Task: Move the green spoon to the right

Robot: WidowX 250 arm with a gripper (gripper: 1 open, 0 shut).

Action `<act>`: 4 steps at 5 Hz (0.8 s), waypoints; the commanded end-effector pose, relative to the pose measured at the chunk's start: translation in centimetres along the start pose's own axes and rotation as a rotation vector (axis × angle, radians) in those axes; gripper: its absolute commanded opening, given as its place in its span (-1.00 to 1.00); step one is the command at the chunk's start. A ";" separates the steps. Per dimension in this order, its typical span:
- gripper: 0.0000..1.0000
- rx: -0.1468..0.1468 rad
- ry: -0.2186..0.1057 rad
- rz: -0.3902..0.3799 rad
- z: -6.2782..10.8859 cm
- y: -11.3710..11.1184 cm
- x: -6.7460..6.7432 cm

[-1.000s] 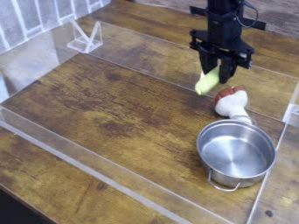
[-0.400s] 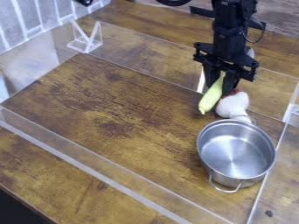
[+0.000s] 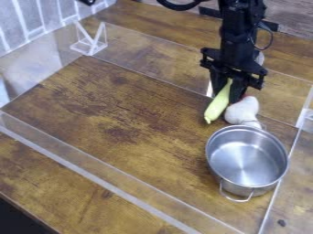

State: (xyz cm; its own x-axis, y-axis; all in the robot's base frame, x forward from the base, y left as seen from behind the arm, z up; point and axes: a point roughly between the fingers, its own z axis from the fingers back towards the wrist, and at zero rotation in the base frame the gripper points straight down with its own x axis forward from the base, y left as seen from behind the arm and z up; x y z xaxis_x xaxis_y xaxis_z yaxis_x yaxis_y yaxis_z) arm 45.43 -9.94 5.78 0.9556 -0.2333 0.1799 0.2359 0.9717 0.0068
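We see, at left, the tabletop (image 3: 98, 114) running bare-planked toward its left edge, the white frame (image 3: 90, 38) standing near its far left corner. Toward the far right part of the tabletop, we find the green spoon (image 3: 218, 107), its long axis running roughly from the near edge to the far edge, its far end leaning a little to the right, up toward the jaws. The spoon lies on the near side of the gripper (image 3: 226, 80), reaching out from under the dark fingers toward the near edge, and its upper end meets them or is hidden behind them. We judge it pinched at that far end, though the jaws are too dark and small for us to see both pads close on it; we cannot tell how far apart they stand. Only one arm works here, coming in from the far edge. Just right of the spoon, we see the red-and-white thing (image 3: 242, 111), close enough that a straight push toward the right edge could knock it. Nearer to us on that side sits the steel pot (image 3: 247, 159), close to the right edge. We judge that the coming move must ease the spoon slightly down and toward the near left, keeping it left of the red-and-white thing.
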 end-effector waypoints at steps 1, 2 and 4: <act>-1.00 0.004 -0.076 -0.017 2.4 0.4 1.1; -1.00 0.006 -0.079 -0.035 1.7 0.4 0.9; -1.00 -0.001 -0.083 -0.132 0.6 0.0 0.6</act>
State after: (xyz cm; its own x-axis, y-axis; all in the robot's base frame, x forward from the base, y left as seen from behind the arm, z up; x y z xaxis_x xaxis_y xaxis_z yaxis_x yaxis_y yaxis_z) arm 45.73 -9.84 4.90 0.9137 -0.3403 0.2221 0.3432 0.9389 0.0267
